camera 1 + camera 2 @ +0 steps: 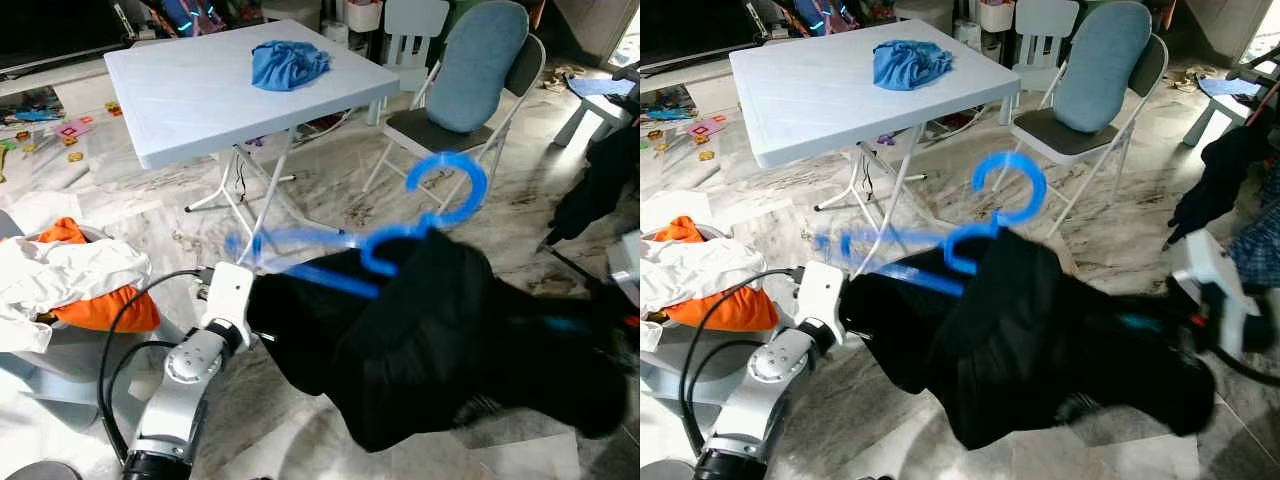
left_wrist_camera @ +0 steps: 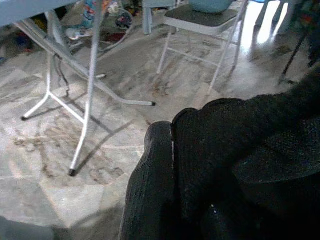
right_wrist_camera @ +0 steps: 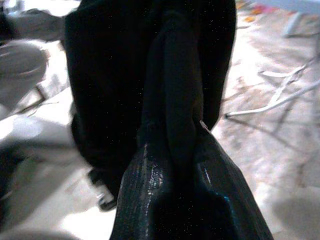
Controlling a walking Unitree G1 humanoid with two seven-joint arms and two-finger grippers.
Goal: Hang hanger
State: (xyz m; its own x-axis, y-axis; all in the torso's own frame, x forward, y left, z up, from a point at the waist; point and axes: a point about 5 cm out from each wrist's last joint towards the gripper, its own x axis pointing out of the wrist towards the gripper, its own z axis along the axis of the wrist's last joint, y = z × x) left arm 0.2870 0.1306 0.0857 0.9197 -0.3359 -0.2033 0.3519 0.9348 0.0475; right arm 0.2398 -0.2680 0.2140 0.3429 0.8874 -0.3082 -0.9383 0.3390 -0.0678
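A blue plastic hanger (image 1: 447, 185) is held in the air between my two arms, hook upward and tilted. A black knitted garment (image 1: 430, 350) is draped over it and sags low, hiding most of the hanger's right side. My left gripper (image 2: 172, 165) reaches into the garment's left edge from the silver left arm (image 1: 200, 360) and is shut on the cloth. My right gripper (image 3: 185, 150) comes in from the right, behind its white wrist (image 1: 1210, 280), and pinches a fold of the same garment between glossy black fingers (image 3: 145, 200).
A white folding table (image 1: 200, 90) with a crumpled blue cloth (image 1: 289, 62) stands ahead. Right of it is a folding chair (image 1: 470, 70) with a blue cushion. A basket of white and orange laundry (image 1: 70, 280) sits at my left. Dark clothes (image 1: 600, 180) hang at the far right.
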